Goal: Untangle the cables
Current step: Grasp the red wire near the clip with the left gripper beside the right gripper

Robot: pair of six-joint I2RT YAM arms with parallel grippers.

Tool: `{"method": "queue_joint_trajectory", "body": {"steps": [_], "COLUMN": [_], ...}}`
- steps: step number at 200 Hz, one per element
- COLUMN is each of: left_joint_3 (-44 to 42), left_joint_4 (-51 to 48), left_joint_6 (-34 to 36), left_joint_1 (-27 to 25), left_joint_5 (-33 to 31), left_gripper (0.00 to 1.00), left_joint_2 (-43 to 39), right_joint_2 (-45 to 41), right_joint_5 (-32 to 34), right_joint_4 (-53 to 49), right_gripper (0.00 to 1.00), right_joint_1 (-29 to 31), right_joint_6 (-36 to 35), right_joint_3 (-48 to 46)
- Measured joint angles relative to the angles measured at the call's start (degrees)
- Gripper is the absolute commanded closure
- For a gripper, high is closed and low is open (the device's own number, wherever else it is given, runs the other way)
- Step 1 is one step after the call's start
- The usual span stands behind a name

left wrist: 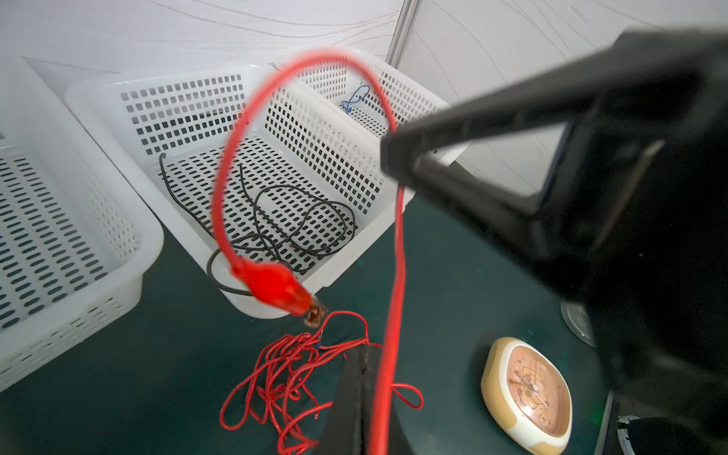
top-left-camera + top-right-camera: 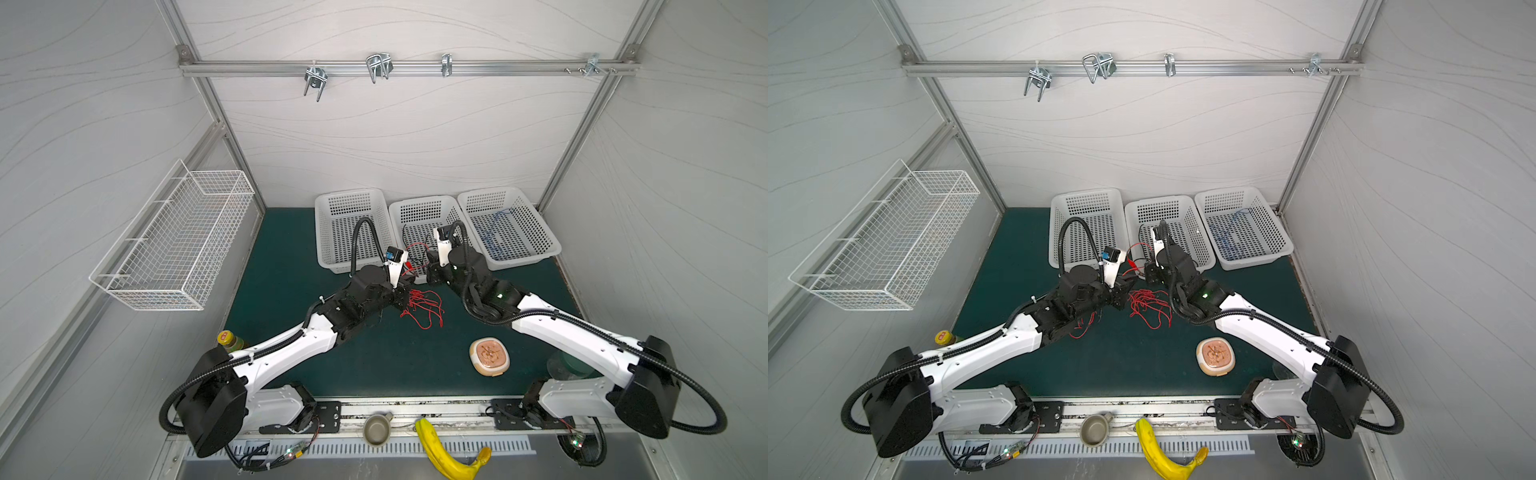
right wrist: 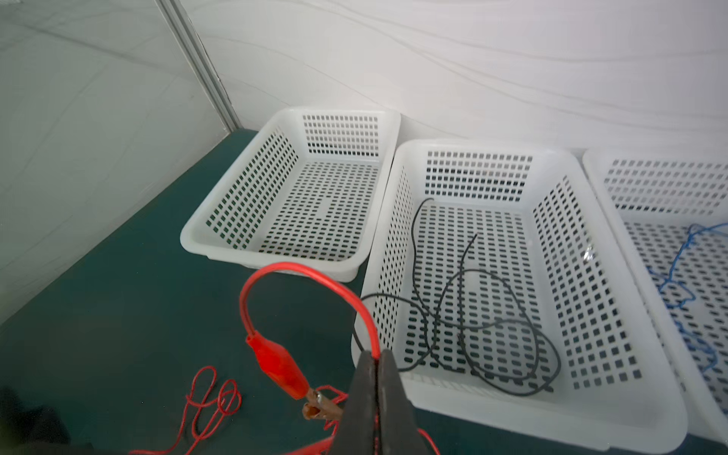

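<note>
A red cable ends in a red clip (image 1: 272,285) (image 3: 277,366) that hangs just above the green mat. My right gripper (image 3: 377,354) (image 2: 428,270) is shut on this cable a loop's length behind the clip. My left gripper (image 1: 364,350) (image 2: 409,282) is shut on the same cable lower down, and the stretch between the two runs straight. Thin red cables (image 2: 422,307) (image 2: 1148,307) (image 1: 287,378) lie tangled on the mat under the grippers. A black cable (image 3: 472,315) (image 1: 299,220) lies in the middle basket (image 2: 419,201), one loop over its front rim. Blue cable (image 2: 496,237) (image 3: 685,275) lies in the right basket (image 2: 552,245).
The left white basket (image 2: 320,232) holds nothing. A small beige clock (image 2: 489,356) lies on the mat near the right arm. A bottle (image 2: 227,338) stands by the left arm. A cup (image 2: 376,430) and a banana (image 2: 444,453) sit at the front edge. A wire basket (image 2: 174,241) hangs on the left wall.
</note>
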Motion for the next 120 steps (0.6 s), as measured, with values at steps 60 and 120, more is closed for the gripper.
{"method": "queue_joint_trajectory", "body": {"steps": [60,120], "left_joint_3": [4.85,10.10], "left_joint_4": [-7.76,-9.38], "left_joint_6": [1.79,2.01], "left_joint_1": [-0.20,-0.20], "left_joint_5": [0.35,0.66], "left_gripper": [1.00,1.00], "left_joint_2": [-5.84,-8.39], "right_joint_2": [-3.28,-5.95], "right_joint_5": [1.33,0.59], "right_joint_4": [-2.05,-4.24], "right_gripper": [0.61,0.42], "right_joint_1": [-0.59,-0.98], "right_joint_6": [4.68,7.39], "right_joint_3": [-6.54,-11.80]}}
